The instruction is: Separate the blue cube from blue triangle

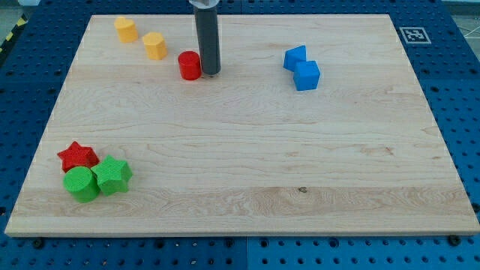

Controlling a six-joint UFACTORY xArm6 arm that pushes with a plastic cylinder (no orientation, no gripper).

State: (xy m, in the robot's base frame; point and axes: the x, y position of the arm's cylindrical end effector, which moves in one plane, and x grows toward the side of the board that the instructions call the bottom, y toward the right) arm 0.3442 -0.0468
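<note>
Nearest the view's bottom, toward the left corner of the pale wooden board (pixel 247 172), three small blocks huddle together: a green cylinder (pixel 81 184) lowest and leftmost, a green star-shaped block (pixel 112 175) pressed against its right side, and a red star-shaped block (pixel 77 157) just above the pair, touching them. The broad middle of the board shows only wood grain, with one dark knot (pixel 303 189) toward the lower right. Farther up, right of centre, sit the task's blocks: the blue cube (pixel 307 76) with the blue triangle-like block (pixel 295 57) touching its upper left corner, so the two are in contact rather than apart. Level with them but well to the left, a red cylinder (pixel 190 65) stands with the dark rod just beside its right edge; my tip (pixel 209 72) rests on the wood there, touching or nearly touching the red cylinder and well apart from the blue pair. The arm carries no pincer, only this rod. Farthest off, near the top left, two yellow blocks lie on a diagonal, one (pixel 155 45) nearer the red cylinder and the other (pixel 126 29) beyond it. The board sits on a blue perforated table (pixel 450 45).
</note>
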